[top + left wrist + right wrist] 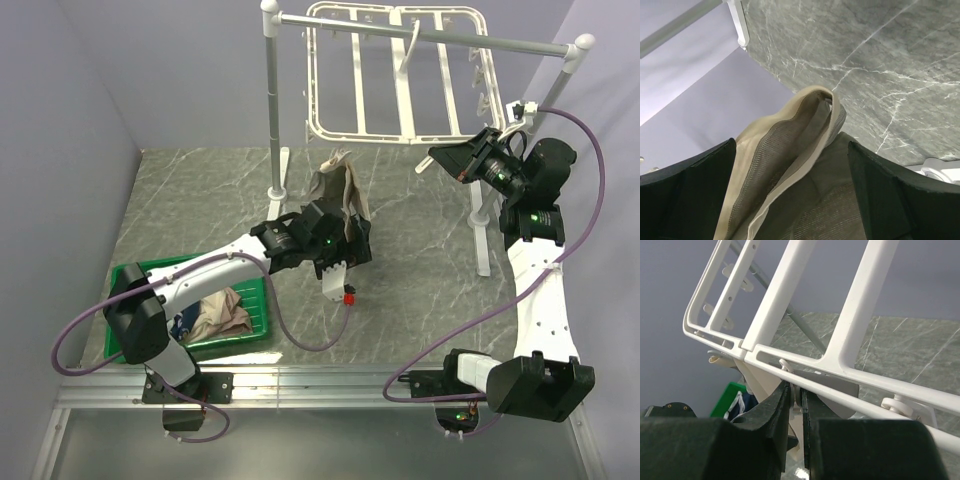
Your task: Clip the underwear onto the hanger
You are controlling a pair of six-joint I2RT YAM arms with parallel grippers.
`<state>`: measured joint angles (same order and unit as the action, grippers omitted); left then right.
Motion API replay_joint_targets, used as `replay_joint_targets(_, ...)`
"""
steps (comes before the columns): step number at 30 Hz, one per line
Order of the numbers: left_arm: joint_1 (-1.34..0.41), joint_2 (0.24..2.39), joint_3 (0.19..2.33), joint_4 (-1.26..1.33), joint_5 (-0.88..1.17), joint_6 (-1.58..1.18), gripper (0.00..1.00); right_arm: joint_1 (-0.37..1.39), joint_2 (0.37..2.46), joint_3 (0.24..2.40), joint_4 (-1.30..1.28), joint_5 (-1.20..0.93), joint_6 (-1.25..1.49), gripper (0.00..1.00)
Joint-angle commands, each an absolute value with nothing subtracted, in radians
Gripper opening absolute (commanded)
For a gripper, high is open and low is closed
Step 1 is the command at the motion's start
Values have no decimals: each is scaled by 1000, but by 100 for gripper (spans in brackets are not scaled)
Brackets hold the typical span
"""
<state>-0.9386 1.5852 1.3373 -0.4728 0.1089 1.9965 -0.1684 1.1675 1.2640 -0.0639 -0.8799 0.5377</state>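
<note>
The taupe underwear (340, 190) hangs upright, its top right below the near-left corner of the white hanger (362, 133); I cannot tell whether a clip holds it there. My left gripper (340, 218) is open around its lower part. In the left wrist view the underwear (790, 150), with its beige waistband, fills the gap between the two wide-apart black fingers (700, 190). My right gripper (440, 158) is at the hanger's near-right edge. In the right wrist view the right gripper (796, 390) is shut on a small white clip (802, 399) under the hanger's bar (790, 360).
The hanger hangs from a white pole rack (272, 100) with feet on the marble table. A green basket (135, 275) at the near left holds a navy garment and a pinkish-beige garment (220, 315). A purple cable loops beside each arm.
</note>
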Motion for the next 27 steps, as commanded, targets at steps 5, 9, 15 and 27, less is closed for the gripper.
replay_joint_targets(5,-965,1536,1364,-479,104,2559,98,-172,1170,1243,-78,-940,535,0)
replay_joint_targets(9,-977,1523,1379,-489,106,2551,99,-173,1170,1239,-81,-939,532,0)
replay_joint_targets(15,-988,1511,1390,-525,72,2536,96,-173,1167,1235,-75,-942,535,0)
replay_joint_targets(27,-997,1496,1404,-541,71,2502,96,-175,1177,1230,-61,-945,552,0)
